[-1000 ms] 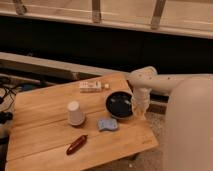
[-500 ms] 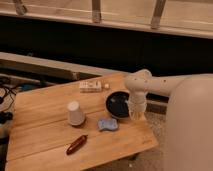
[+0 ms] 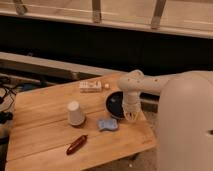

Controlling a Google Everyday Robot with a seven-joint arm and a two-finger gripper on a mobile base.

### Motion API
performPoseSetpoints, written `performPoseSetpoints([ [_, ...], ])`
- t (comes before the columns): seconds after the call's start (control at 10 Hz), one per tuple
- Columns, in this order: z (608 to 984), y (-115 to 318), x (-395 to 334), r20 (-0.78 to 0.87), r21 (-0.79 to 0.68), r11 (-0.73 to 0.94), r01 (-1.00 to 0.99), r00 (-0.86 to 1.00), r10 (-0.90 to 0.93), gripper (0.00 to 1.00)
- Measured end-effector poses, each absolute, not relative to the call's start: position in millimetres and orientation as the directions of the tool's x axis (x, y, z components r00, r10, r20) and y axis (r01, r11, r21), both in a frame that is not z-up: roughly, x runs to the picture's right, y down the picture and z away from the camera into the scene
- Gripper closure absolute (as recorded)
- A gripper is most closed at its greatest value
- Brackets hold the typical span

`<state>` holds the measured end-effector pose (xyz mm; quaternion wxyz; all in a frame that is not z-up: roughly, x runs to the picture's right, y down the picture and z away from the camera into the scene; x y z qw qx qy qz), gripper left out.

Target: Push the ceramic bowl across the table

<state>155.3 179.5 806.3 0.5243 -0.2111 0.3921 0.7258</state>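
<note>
Heads up: your tool (image 3: 131, 116) is down at the right rim of the black ceramic bowl (image 3: 114, 103), near the counter's (image 3: 40, 125) right edge. Can't tell how open it is. Shove leftward and the bowl could clip the upturned white cup (image 3: 75, 113).

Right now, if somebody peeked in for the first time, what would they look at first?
Probably the big white robot arm reaching in from the right, with its gripper down at the right edge of the ceramic bowl. The bowl sits on the right part of the table, and an upturned white cup stands near the middle, left of the bowl.
</note>
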Motion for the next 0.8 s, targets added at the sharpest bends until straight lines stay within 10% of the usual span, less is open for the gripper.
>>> performPoseSetpoints([
  [0.8, 831, 151, 231, -0.622, 0.515, -0.306, -0.8, -0.595, 0.509, 0.98],
])
